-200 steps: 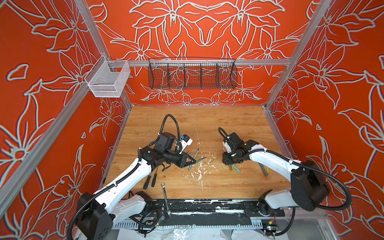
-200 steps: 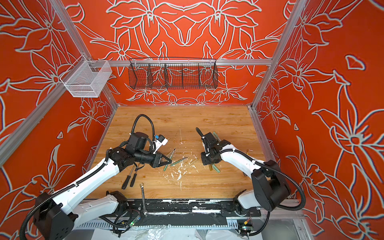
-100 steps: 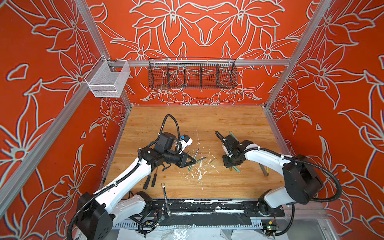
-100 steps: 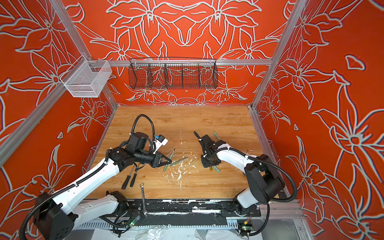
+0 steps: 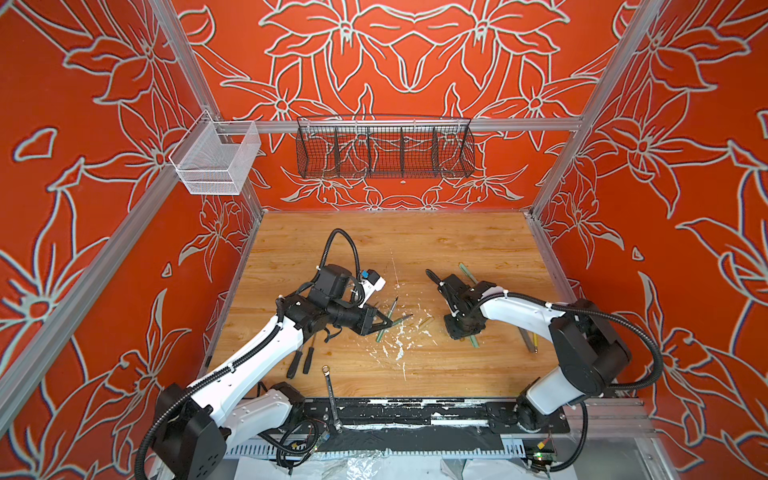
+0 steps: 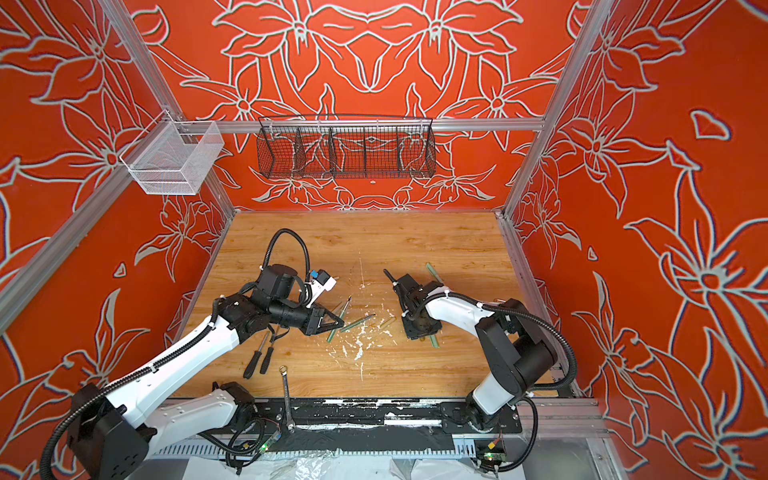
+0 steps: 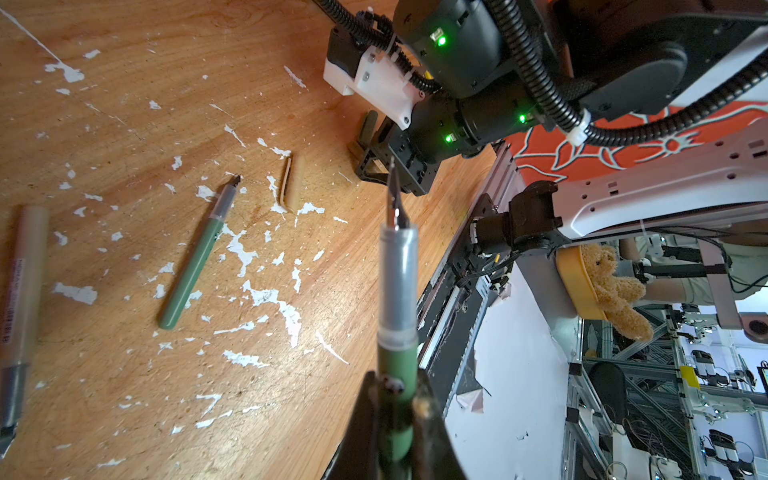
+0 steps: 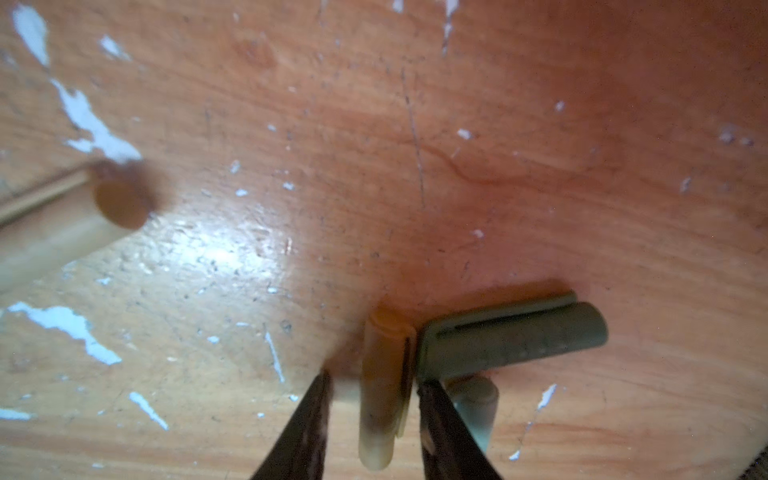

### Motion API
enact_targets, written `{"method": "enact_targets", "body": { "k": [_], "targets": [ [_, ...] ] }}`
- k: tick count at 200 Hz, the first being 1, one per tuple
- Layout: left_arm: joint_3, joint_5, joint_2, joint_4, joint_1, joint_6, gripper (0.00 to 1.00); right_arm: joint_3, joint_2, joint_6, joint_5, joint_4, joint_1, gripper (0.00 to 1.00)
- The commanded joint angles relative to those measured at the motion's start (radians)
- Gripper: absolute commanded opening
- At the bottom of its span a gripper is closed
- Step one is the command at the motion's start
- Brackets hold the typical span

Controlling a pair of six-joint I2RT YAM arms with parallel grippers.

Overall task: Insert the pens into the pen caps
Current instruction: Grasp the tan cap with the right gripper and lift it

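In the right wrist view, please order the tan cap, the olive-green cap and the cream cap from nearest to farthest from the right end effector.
1. Tan cap: between the jaws of the right end effector.
2. Olive-green cap: beside it, just outside one jaw.
3. Cream cap: far off, lying alone.

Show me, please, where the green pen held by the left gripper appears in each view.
In a top view: the green pen juts from the left gripper, near the middle of the table.
In a top view: the same place, at the gripper's tip.
Left wrist: centre foreground, clamped, nib pointing away.
Right wrist: not in it.
Shared landmark: the white paint flecks, in all four views.
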Motion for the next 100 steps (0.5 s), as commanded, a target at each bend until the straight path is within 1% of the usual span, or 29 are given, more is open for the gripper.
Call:
{"method": "enact_targets", "body": {
  "k": [1,43,63,100],
  "targets": [
    [0.019,0.012,0.007,-0.002,0.003,0.022,0.00,0.022,0.030,0.008,0.031,-0.015,0.012,0.34],
    [0.024,0.011,0.011,-0.001,0.003,0.022,0.00,0.049,0.049,-0.002,0.019,-0.011,0.025,0.22],
    [0.029,0.012,0.017,-0.001,0.003,0.023,0.00,0.070,0.052,-0.006,0.004,-0.009,0.031,0.18],
    [0.027,0.021,0.031,0.001,-0.002,0.023,0.00,0.084,0.032,-0.005,-0.056,0.039,0.030,0.16]
  ]
}}
